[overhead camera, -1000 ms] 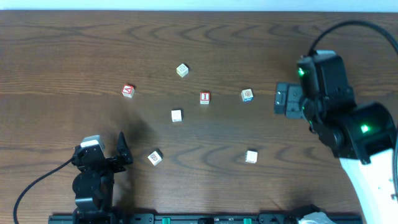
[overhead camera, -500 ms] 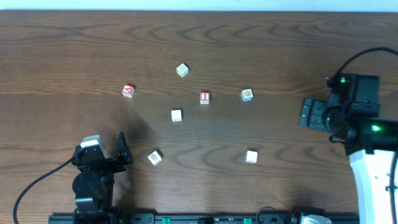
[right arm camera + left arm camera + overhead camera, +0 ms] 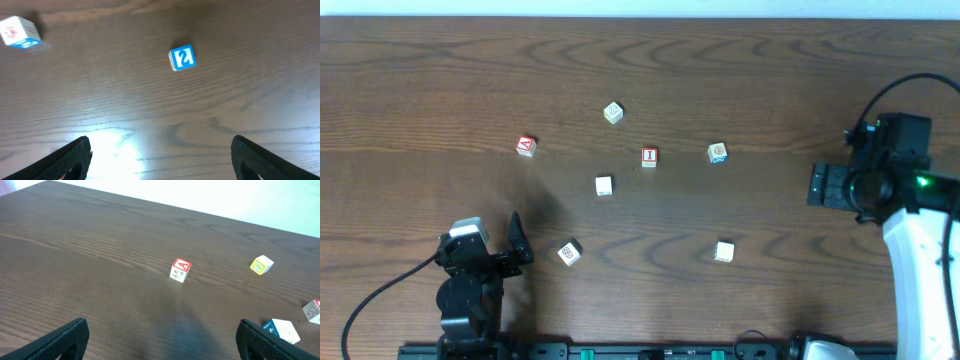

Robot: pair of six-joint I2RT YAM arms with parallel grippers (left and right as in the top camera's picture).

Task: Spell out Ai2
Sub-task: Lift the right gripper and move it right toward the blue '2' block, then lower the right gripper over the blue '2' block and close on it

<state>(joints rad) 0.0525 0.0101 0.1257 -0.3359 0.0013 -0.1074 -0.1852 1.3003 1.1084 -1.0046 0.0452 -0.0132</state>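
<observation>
The red-edged A block (image 3: 525, 146) lies at the left and shows in the left wrist view (image 3: 180, 270). The red I block (image 3: 649, 156) lies mid-table, at the right edge of the left wrist view (image 3: 313, 310). The blue 2 block (image 3: 718, 152) lies to its right and faces up in the right wrist view (image 3: 181, 58). My left gripper (image 3: 516, 243) (image 3: 160, 345) is open and empty near the front left. My right gripper (image 3: 819, 187) (image 3: 160, 160) is open and empty, to the right of the 2 block.
Other loose blocks: a yellow one (image 3: 612, 112) (image 3: 261, 264) at the back, a white one (image 3: 604, 185) (image 3: 281, 330) in the middle, one (image 3: 569, 252) near my left gripper, and one (image 3: 723, 251) (image 3: 18, 31) front right.
My right arm has drawn back to the right and slightly forward, away from the 2 block. No block has moved. The left arm has not moved.
</observation>
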